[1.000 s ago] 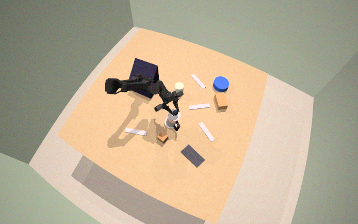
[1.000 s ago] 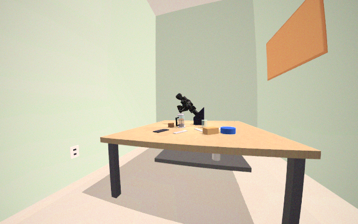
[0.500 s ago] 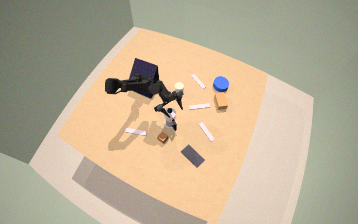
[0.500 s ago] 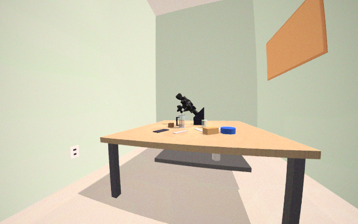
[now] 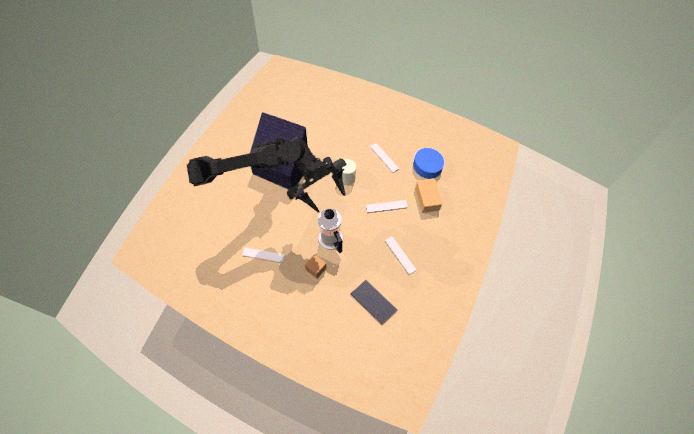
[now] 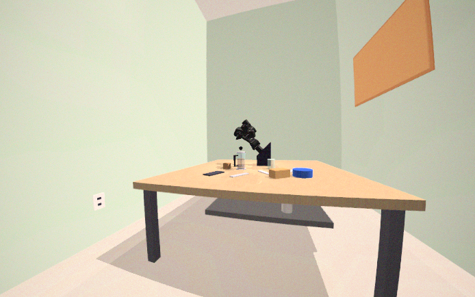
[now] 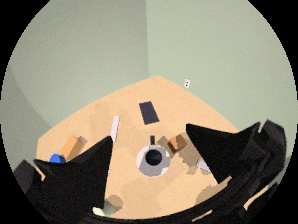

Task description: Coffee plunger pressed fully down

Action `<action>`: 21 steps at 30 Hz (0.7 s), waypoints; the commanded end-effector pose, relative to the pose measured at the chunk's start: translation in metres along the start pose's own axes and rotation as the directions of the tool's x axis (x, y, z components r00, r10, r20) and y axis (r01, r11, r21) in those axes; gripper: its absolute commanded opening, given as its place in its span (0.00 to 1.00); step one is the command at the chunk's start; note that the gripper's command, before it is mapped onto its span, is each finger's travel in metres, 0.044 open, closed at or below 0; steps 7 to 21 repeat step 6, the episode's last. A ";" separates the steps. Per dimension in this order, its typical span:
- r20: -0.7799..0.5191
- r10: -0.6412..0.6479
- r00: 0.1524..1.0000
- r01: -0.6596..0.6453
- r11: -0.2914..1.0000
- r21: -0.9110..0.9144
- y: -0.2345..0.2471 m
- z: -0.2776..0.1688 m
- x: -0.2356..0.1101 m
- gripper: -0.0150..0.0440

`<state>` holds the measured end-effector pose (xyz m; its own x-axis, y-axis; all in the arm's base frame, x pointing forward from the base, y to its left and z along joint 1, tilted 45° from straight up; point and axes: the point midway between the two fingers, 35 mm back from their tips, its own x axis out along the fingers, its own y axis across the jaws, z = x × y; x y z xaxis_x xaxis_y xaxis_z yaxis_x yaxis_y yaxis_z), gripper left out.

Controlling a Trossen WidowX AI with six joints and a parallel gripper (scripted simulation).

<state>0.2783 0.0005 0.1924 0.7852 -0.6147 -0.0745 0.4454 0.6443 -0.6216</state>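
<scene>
Wood tabletop [image 5: 286, 327]: tan surface carrying every item; dark legs seen only in exterior view.
Pincer [image 5: 327, 198]: spread wide, gripping nothing, raised above and to upper left of press in top view.
Pincer in wrist view [image 7: 148, 144]: two dark fingers framing lower half of frame, press far below between them.
Coffee press [image 5: 329, 228]: upright near frame centre in top view, clear of pincer; black handle on lower right side.
Press in exterior view [image 6: 240, 159]: glass body and side handle visible, black knob [image 6: 240, 147] standing on a thin rod above lid; contents impossible to tell.
Press in wrist view [image 7: 153, 159]: seen from straight above as a pale ring round a dark centre.
Cream cup [image 5: 349, 171]: upper right of pincer; inside not visible.
Blue disc [image 5: 428, 162]: upper right of tabletop, tan block [image 5: 428, 194] just below it.
Small brown cube [image 5: 315, 266]: just below press.
Dark flat card [image 5: 373, 301]: lower centre.
White strips [image 5: 386, 206]: four scattered round press.
Dark navy box [image 5: 278, 148]: behind arm.
Orange wall panel [image 6: 393, 52]: exterior view only.
</scene>
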 end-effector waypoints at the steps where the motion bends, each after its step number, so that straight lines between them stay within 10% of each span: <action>1: -0.004 -0.005 1.000 0.005 1.000 -0.002 -0.003 0.002 -0.007 1.00; 21: -0.004 -0.005 1.000 0.005 1.000 -0.002 -0.003 0.002 -0.007 1.00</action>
